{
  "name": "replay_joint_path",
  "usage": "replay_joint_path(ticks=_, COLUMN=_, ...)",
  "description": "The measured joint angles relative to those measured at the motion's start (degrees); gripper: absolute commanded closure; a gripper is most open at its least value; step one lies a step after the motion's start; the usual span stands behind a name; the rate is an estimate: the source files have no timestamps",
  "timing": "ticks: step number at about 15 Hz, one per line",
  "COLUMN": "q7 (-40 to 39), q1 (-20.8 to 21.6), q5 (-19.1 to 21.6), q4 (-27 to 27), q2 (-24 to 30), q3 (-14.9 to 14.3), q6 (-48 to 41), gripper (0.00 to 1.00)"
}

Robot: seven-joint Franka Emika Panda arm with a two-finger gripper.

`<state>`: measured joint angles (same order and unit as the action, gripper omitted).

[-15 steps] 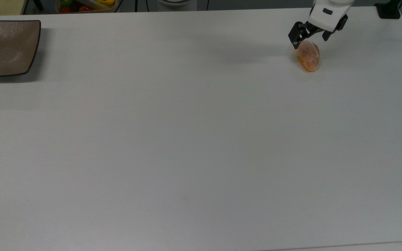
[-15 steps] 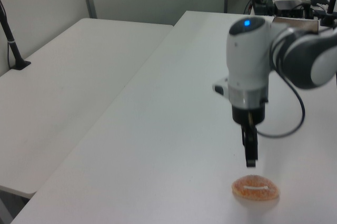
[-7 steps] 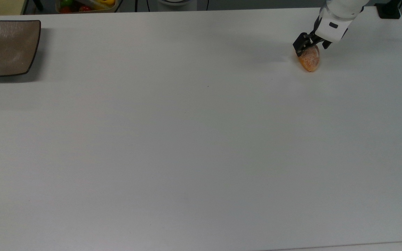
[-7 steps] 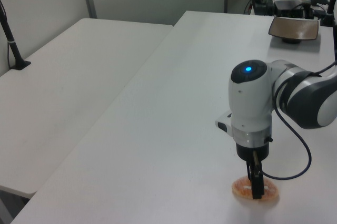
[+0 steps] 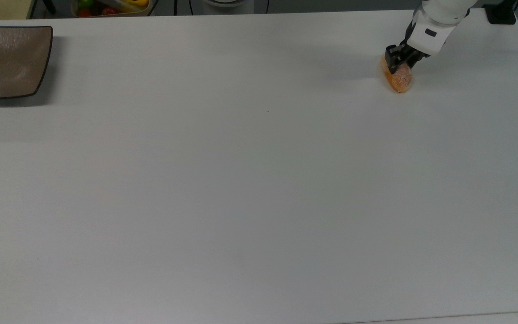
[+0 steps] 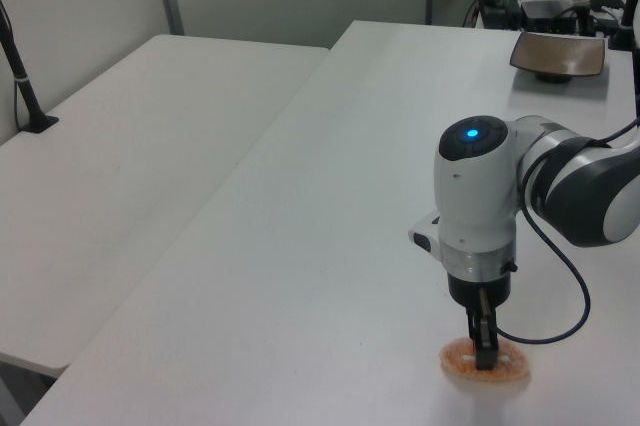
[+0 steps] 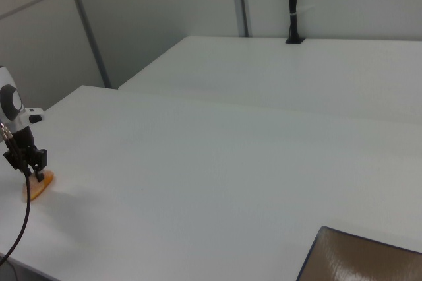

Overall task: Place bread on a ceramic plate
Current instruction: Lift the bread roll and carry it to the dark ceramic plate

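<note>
The bread (image 5: pixel 400 81), a small orange-brown speckled bun, lies on the white table near the top view's upper right. My gripper (image 5: pixel 402 64) is down over its far end, the black fingers half open and still closing on it. In the left view the gripper (image 6: pixel 482 351) stands upright on the bread (image 6: pixel 505 371), which still rests on the table. The right view has the gripper (image 7: pixel 30 170) and the bread (image 7: pixel 37 187) at its far left. The square brown ceramic plate (image 5: pixel 7 58) sits at the top view's far upper left; it also appears as plate (image 6: pixel 558 51) and plate (image 7: pixel 369 261).
A bin of coloured fruit (image 5: pixel 110 6) stands beyond the table's far edge. A black clamp (image 5: pixel 502 13) sits at the top view's upper right corner. A second white table (image 6: pixel 120 176) adjoins in the left view. The arm's cable (image 6: pixel 570 316) loops beside the gripper.
Over the last second the gripper came down from above the bread onto it. Its fingers then began to draw in around the bun. The bread has stayed in place on the table.
</note>
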<state>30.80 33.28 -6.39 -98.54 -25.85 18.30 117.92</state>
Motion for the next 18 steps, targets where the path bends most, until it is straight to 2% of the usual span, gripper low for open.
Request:
replay_joint_path(ticks=6, q7=0.11, q1=-0.16, q5=-0.07, q4=0.56, q2=0.15, q3=-0.01, q6=0.0, gripper=0.79)
replay_joint_path(ticks=10, q7=0.1, q1=-1.61, q5=-0.44, q4=0.71, q2=3.68, q3=-1.02, q6=-1.06, gripper=0.8)
replay_joint_path(ticks=13, q7=-2.32, q1=-2.97, q5=-0.84, q4=0.55, q2=7.66, q3=-4.7, q6=-5.58, gripper=0.8)
replay_joint_path(ticks=18, q7=-11.1, q1=-9.65, q5=-0.85, q4=-0.03, q2=12.31, q3=-10.02, q6=-9.82, gripper=0.8)
